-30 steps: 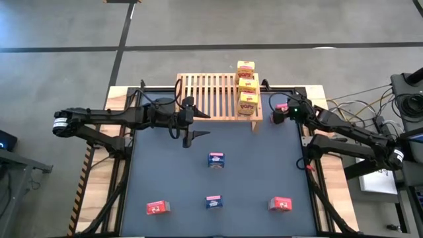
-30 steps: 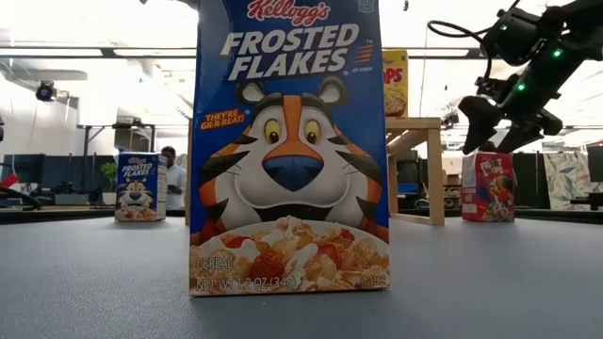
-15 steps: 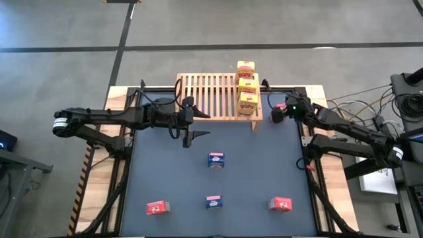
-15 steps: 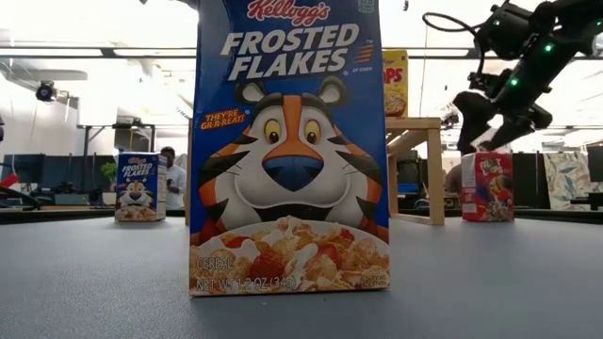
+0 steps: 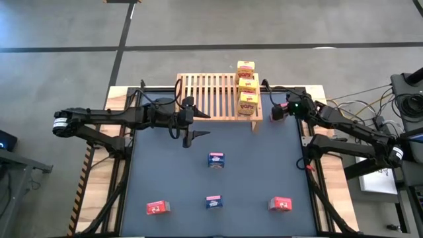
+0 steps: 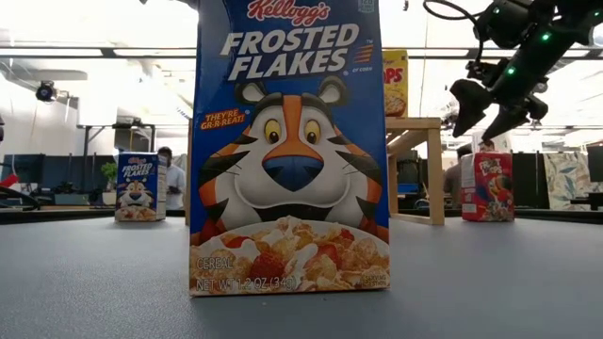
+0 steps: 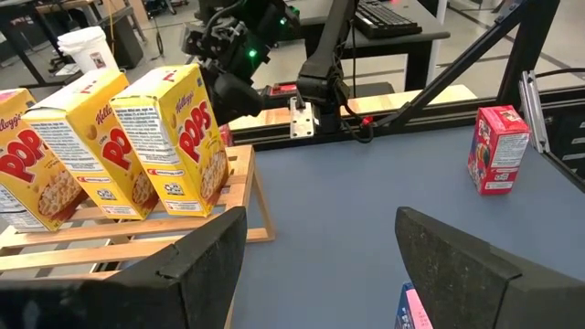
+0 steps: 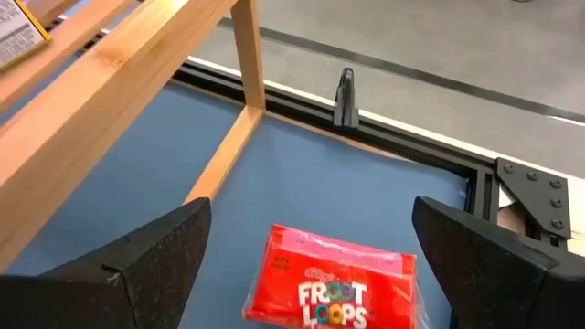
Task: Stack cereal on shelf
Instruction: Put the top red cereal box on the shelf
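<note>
The right gripper (image 8: 302, 242) has risen a little, fingers spread and empty, above the Froot Loops box (image 8: 331, 291) just beneath them; grasp pending.

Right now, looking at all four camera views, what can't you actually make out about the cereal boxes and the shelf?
- Low view: the big blue box blocks most of the shelf.
- High view: the red box is mostly hidden under the right pincer.
- Right wrist view: that red box is cut off by the picture edge.
- High view: the fine print on the yellow boxes is too small to read.
</note>
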Robot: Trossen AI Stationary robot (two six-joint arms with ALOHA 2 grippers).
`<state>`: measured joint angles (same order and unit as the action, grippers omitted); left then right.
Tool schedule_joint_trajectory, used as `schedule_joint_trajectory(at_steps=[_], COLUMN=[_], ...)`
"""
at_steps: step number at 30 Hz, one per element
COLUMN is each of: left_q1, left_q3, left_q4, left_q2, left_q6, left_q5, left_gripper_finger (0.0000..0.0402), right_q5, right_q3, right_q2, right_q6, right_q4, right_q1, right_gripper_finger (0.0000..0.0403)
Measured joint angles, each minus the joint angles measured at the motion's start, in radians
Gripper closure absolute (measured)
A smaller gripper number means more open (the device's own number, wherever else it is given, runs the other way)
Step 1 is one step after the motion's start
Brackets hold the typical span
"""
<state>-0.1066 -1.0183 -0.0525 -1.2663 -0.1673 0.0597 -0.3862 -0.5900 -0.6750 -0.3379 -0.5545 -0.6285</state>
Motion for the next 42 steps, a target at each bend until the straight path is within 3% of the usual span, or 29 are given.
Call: schedule_joint_trajectory(at_steps=[12, 20, 26, 33, 42], left_q1=[0.000, 0.000, 0.000, 0.000, 0.000], left_q3=[0.000, 0.000, 0.000, 0.000, 0.000], left_q4=[0.000, 0.000, 0.000, -0.005, -0.005], left_q2=[0.000, 0.000, 0.000, 0.000, 0.000], left_q6=[0.000, 0.004, 0.004, 0.004, 0.009], left_q5=[0.000, 0.000, 0.000, 0.000, 0.000], left_gripper_finger=[0.0138, 0.0138, 0.0138, 0.0138, 0.0138], right_q5=[0.001, 0.001, 0.004, 0.168, 0.177], right_q3=[0.000, -0.003, -0.003, -0.003, -0.003], right_q2=[0.000, 0.000, 0.000, 0.001, 0.013], right_q6=[0.062, 0.091, 0.043, 0.032, 0.023], right_q4=[-0.018, -0.017, -0.018, -0.063, -0.040], right_q1=[0.000, 0.000, 0.000, 0.000, 0.000], right_gripper_finger=[0.0032, 0.0005, 0.0003, 0.0003, 0.0003])
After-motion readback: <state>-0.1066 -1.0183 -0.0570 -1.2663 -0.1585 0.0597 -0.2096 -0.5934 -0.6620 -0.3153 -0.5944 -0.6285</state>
